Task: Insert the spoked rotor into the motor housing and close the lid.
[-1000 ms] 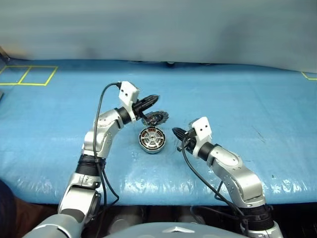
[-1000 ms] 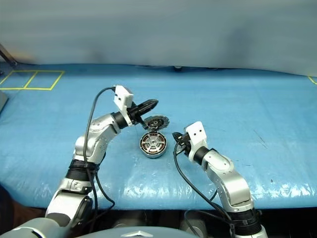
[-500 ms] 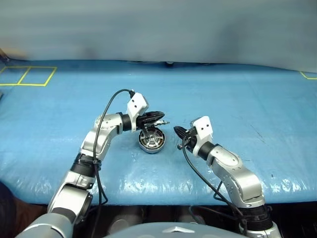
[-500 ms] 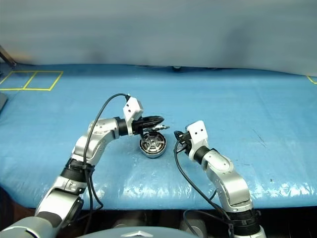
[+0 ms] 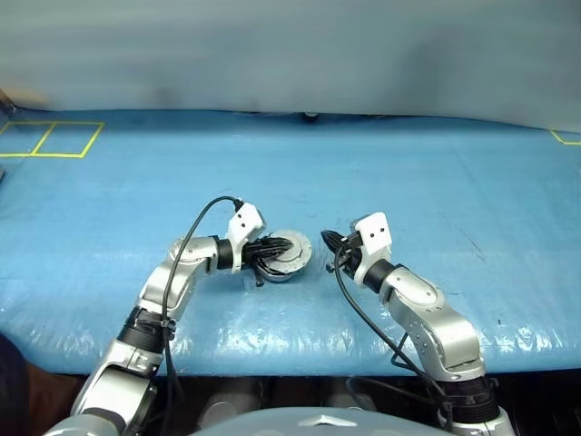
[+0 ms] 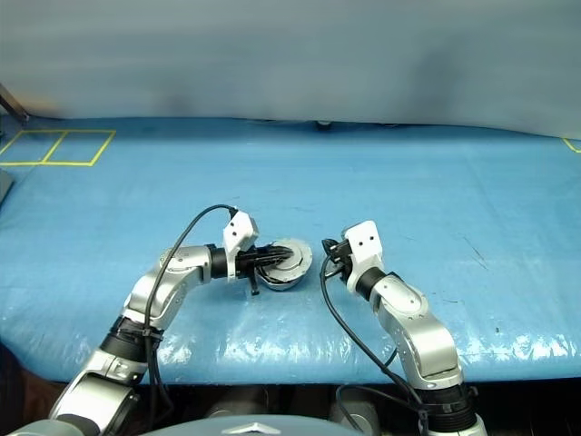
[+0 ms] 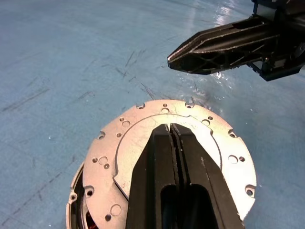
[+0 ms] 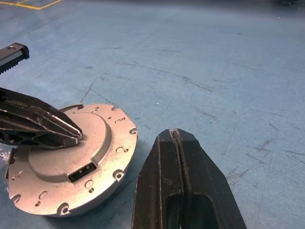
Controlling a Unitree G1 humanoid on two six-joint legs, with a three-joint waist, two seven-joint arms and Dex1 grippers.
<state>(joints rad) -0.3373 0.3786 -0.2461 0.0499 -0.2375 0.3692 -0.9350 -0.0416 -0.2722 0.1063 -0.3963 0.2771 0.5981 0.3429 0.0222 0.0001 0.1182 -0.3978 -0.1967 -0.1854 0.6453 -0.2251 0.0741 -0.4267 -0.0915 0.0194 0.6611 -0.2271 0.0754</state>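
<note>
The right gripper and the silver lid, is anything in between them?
No. In the right wrist view, bare blue table separates right gripper from lid.

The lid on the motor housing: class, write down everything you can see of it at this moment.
The lid is a round, silver-grey metal disc with a raised plain centre, a small dark rectangular slot and little holes around its rim. It lies nearly flat, plain face up, over the round silver-grey motor housing, whose edge and a glint of copper peek out beneath. The shut left pincer rests on top of it. The shut right pincer hangs beside it, apart. All sits on the blue table cover.
</note>
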